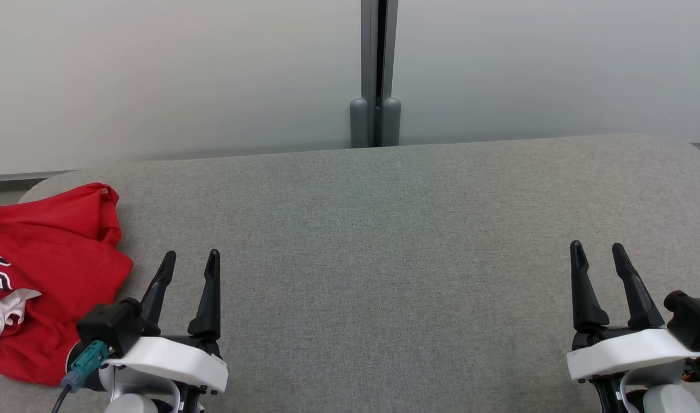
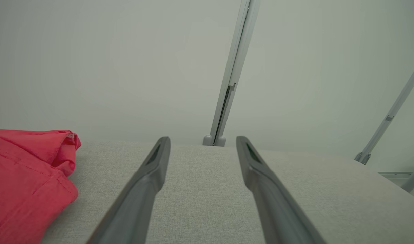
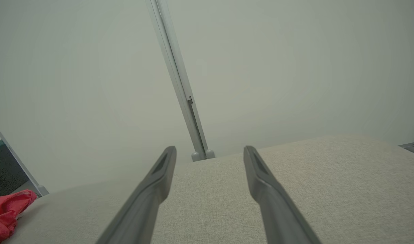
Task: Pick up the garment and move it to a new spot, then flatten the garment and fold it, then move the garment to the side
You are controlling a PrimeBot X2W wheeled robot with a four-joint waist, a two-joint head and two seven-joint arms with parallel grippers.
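The red garment [image 1: 46, 275] lies crumpled at the left end of the table [image 1: 384, 258], just left of the left gripper [image 1: 191, 254]. That gripper and the right gripper [image 1: 597, 246], far off to the right, both stand with fingers apart, holding nothing. The garment's white lettering is cut off and unreadable. A grey post [image 1: 375, 74] rises behind the table's far edge.

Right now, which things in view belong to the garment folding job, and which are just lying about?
Job: crumpled red garment, grey table, left fingers and right fingers, open.
Just there: grey post, pale wall panels.
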